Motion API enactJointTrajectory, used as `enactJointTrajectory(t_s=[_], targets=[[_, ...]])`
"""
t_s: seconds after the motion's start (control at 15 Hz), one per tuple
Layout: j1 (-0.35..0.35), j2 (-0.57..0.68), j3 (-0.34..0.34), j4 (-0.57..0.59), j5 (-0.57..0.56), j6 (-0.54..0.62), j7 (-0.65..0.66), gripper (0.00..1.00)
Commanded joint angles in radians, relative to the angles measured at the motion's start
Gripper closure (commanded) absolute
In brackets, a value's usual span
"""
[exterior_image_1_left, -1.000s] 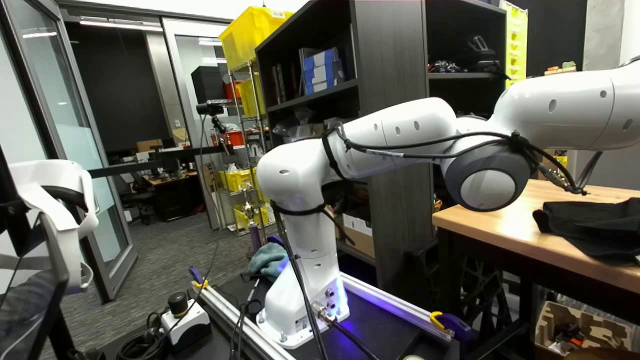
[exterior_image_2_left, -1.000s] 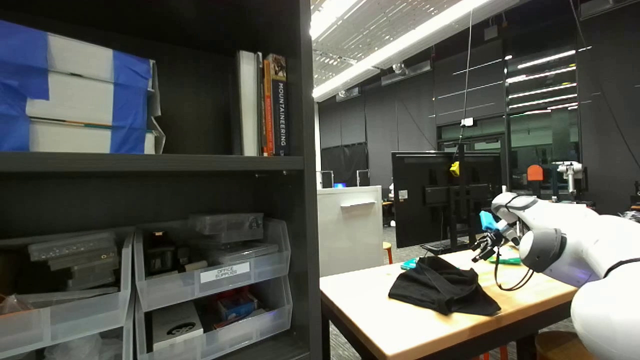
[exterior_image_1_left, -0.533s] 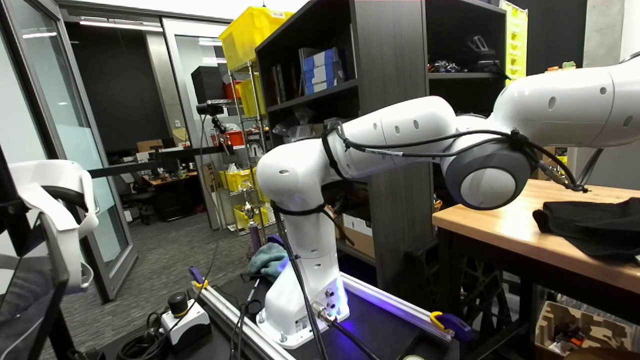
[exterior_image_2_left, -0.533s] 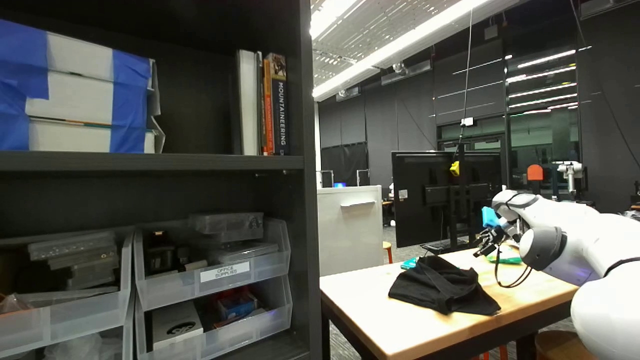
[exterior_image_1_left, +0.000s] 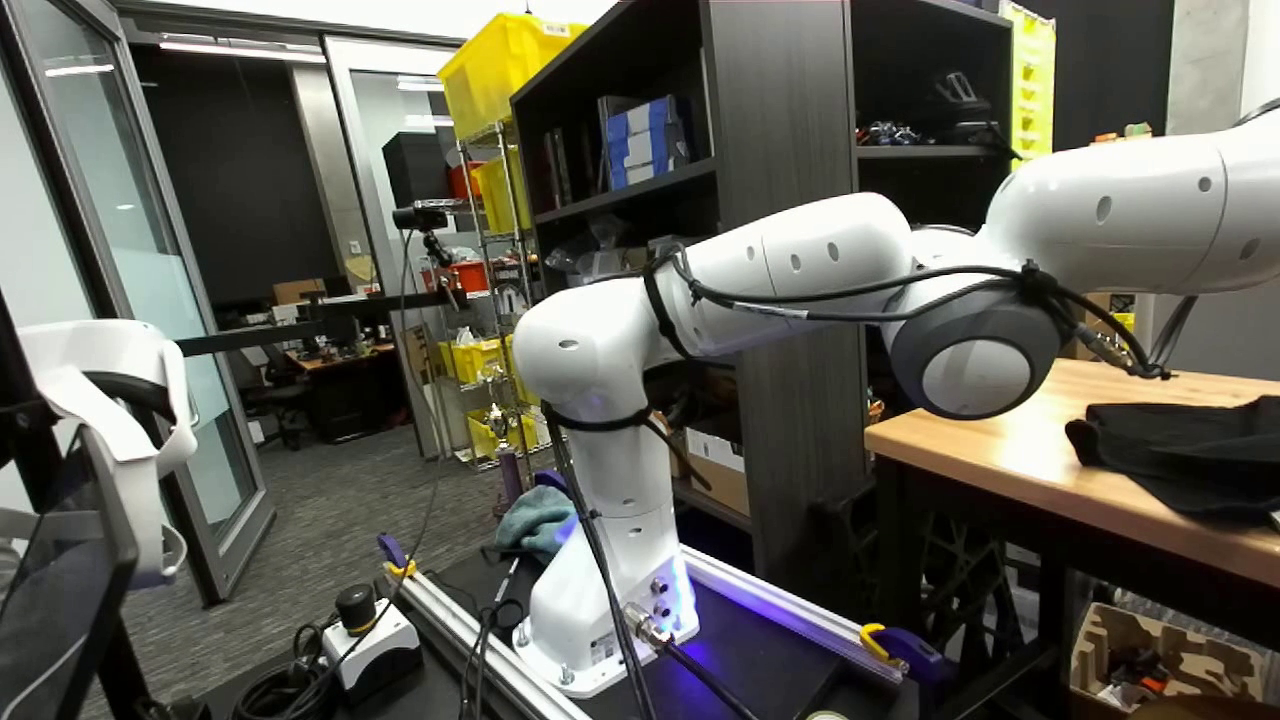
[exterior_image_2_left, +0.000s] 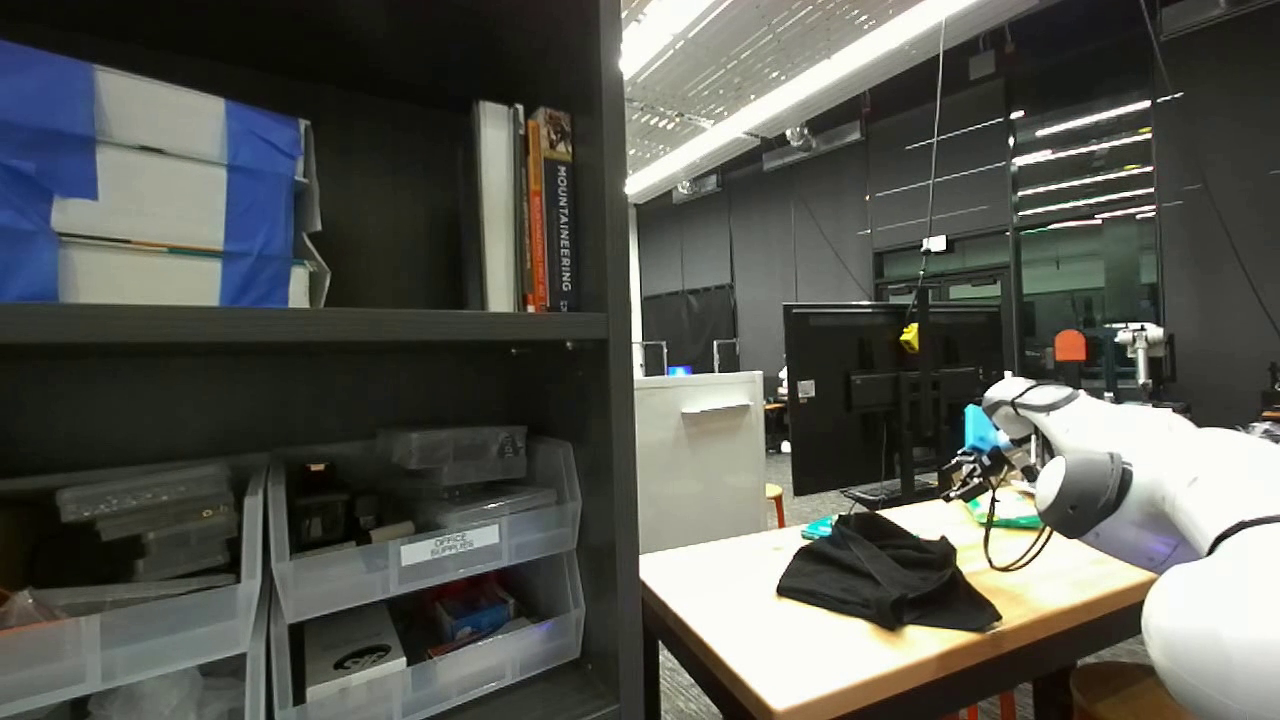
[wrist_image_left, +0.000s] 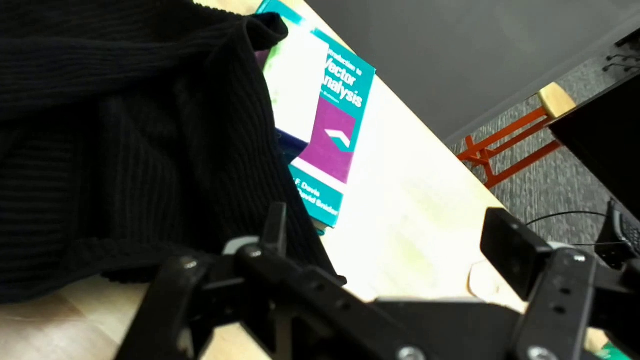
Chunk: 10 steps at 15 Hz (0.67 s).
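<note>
Wooden table (exterior_image_2_left: 720, 600), white arm (exterior_image_1_left: 815, 245) bent and extended over it, gripper (wrist_image_left: 387, 227) spread wide, near rumpled black cloth (exterior_image_2_left: 890, 585)

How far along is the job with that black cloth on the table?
Done, seemingly: just positioning, as the jaws stand open above the table, near the crumpled black cloth. In hand: nothing is gripped. Left, probably: a grasp on something, perhaps that cloth, which lies loose and hides part of the teal-and-purple book in the wrist view.
</note>
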Motion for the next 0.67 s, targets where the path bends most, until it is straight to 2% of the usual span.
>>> enactJointTrajectory(t_s=[0.0, 0.07, 0.13, 0.6], targets=[[0.024, -0.013, -0.035, -0.005, -0.002, 0.029, 0.017, 0.00], [0.036, -0.017, -0.059, -0.011, -0.022, 0.039, 0.038, 0.00], [0.015, -0.006, -0.029, -0.008, 0.006, 0.017, -0.002, 0.00], [0.036, -0.007, -0.052, -0.012, -0.003, 0.041, 0.008, 0.00]])
